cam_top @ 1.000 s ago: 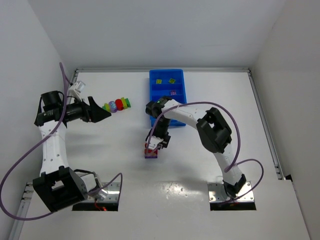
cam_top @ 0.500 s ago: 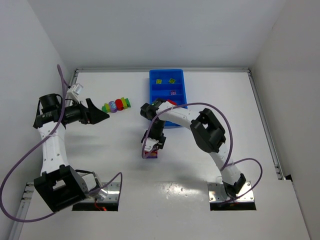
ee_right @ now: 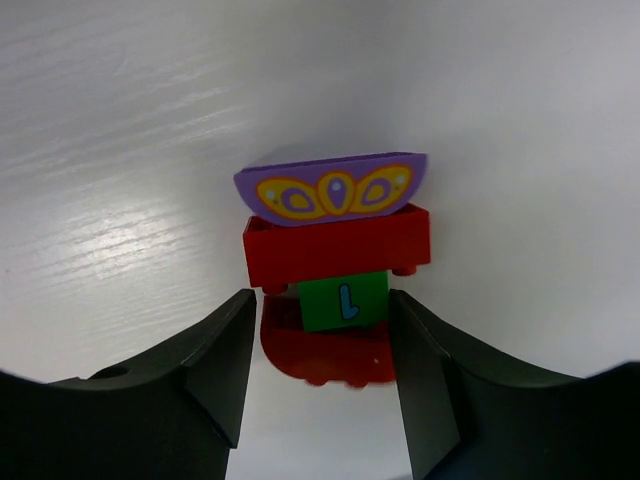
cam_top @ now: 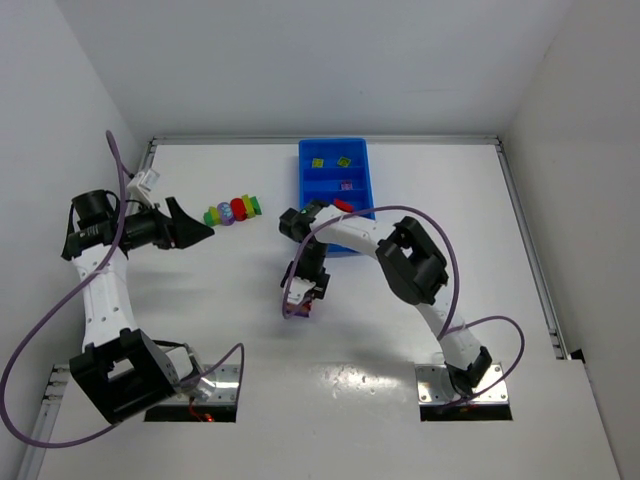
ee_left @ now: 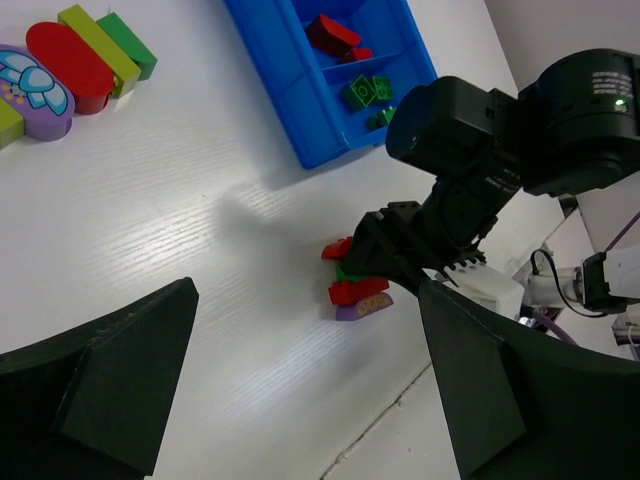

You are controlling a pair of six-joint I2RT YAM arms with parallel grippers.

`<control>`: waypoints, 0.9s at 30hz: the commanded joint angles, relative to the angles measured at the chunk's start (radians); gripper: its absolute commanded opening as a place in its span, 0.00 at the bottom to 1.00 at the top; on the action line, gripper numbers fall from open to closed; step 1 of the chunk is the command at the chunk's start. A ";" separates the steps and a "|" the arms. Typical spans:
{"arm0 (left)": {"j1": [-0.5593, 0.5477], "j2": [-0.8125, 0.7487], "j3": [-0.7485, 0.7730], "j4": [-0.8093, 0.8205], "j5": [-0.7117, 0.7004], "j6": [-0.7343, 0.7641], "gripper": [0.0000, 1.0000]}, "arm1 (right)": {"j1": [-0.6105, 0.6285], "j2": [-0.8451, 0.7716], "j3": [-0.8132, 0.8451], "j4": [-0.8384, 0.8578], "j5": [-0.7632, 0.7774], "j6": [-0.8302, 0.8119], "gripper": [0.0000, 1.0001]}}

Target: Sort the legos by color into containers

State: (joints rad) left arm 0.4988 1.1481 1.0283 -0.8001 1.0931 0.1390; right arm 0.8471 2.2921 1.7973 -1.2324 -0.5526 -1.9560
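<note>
A lego cluster (cam_top: pixel 297 306) lies on the white table in front of the blue tray (cam_top: pixel 303 190). It is a purple, a red, a green and a rounded red brick stacked together (ee_right: pixel 335 240). My right gripper (cam_top: pixel 303 292) is open. Its jaws straddle the cluster's rounded red end, and a sliver of table shows at the left finger (ee_right: pixel 215 360). My left gripper (cam_top: pixel 195 228) is open and empty, far left of the cluster. A row of yellow-green, purple, red and green legos (cam_top: pixel 232 210) lies just right of its tips. The cluster also shows in the left wrist view (ee_left: pixel 355 285).
The tray's far compartments hold yellow-green bricks (cam_top: pixel 318 161), a purple one (cam_top: pixel 346 185) and a red one (cam_top: pixel 343 205). The left wrist view shows green bricks (ee_left: pixel 365 92) in the nearest compartment. My right arm's links cross the tray's near end. White walls enclose the table.
My right gripper has shifted a little left and nearer over the cluster, which has barely moved. My left arm has drawn back slightly to the left.
</note>
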 commanded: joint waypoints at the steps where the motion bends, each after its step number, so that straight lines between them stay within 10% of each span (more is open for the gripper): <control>1: 0.015 -0.027 -0.010 0.002 0.030 0.019 0.99 | 0.004 0.013 -0.062 0.025 0.049 -0.854 0.55; 10: 0.015 -0.027 -0.010 0.002 0.021 0.019 0.99 | 0.004 -0.059 -0.202 0.073 0.071 -0.820 0.52; 27: 0.015 -0.119 -0.108 0.065 0.030 -0.009 0.99 | -0.005 -0.345 -0.463 0.257 0.004 -0.413 0.03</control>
State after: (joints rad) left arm 0.4995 1.0809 0.9428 -0.7750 1.0958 0.1356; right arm 0.8459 2.0628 1.3739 -1.0389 -0.4980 -1.9556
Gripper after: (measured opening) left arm 0.990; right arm 0.330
